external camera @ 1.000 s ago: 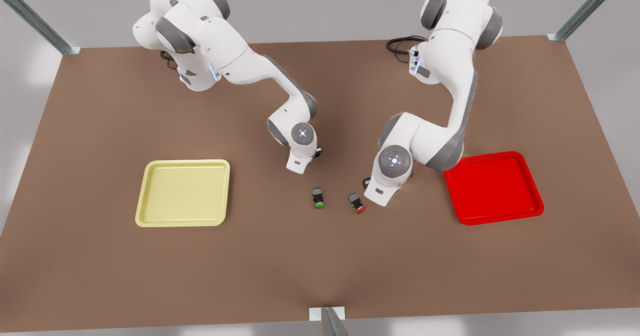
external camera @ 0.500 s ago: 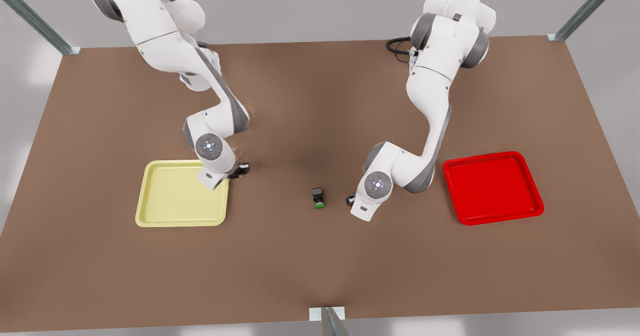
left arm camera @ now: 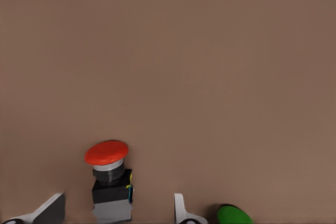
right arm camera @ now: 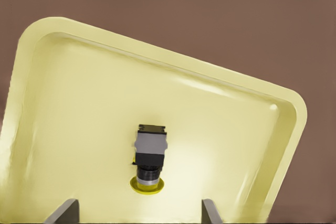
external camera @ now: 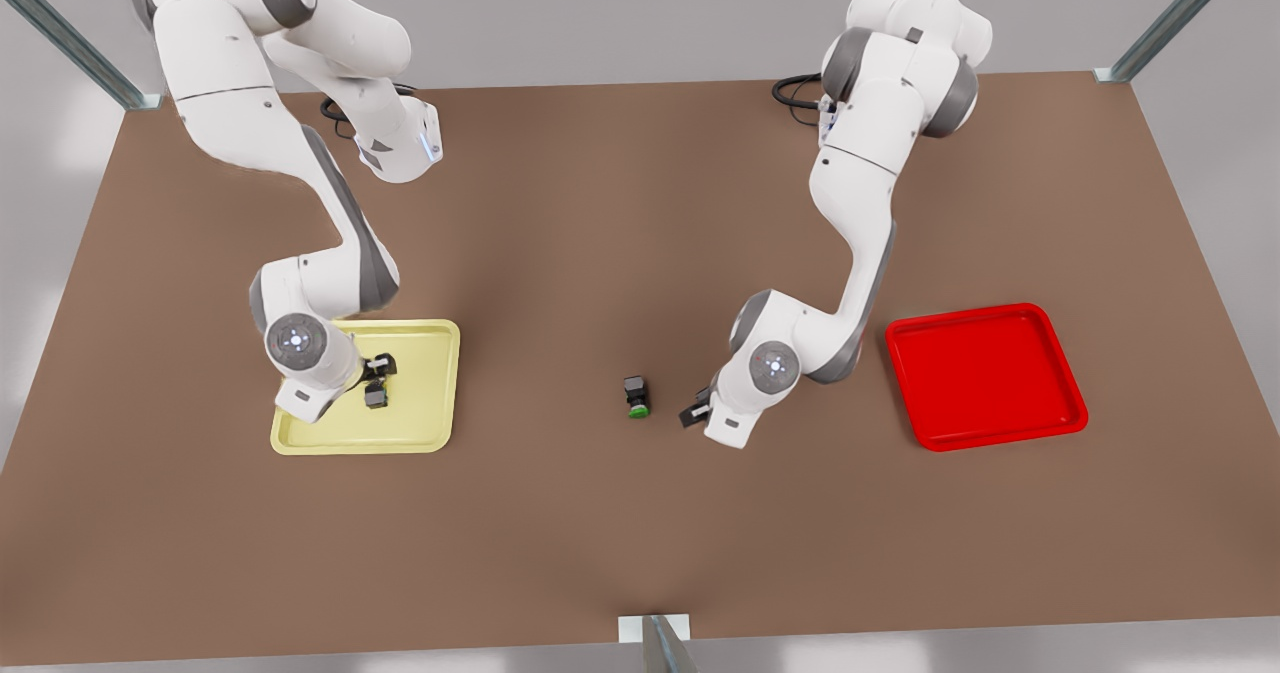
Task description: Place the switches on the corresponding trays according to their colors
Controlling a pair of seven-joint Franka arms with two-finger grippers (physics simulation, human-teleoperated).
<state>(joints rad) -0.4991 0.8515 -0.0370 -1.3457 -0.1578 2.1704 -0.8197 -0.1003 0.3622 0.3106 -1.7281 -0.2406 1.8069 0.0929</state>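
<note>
On the front view's left, the right tool point(external camera: 380, 378) hangs spread over the yellow tray point(external camera: 430, 338); the yellow switch point(right arm camera: 149, 158) lies there on its side, long axis flat, cap toward the far rim. Further right, the left tool point(left arm camera: 118, 208) straddles the red switch point(left arm camera: 110, 179), fingers spread, cap pointing away. Closing off-centre could tip it or nudge the green switch point(external camera: 637, 398) just beside; the red tray point(external camera: 1060, 353) waits, well apart on the bench point(external camera: 640, 203)

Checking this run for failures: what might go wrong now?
The left gripper, jaws open, flanks the red switch, lying sideways; the grip may slip. The green switch lies close by and might get nudged. The right gripper, open above the yellow switch in the yellow tray, might knock it.
</note>
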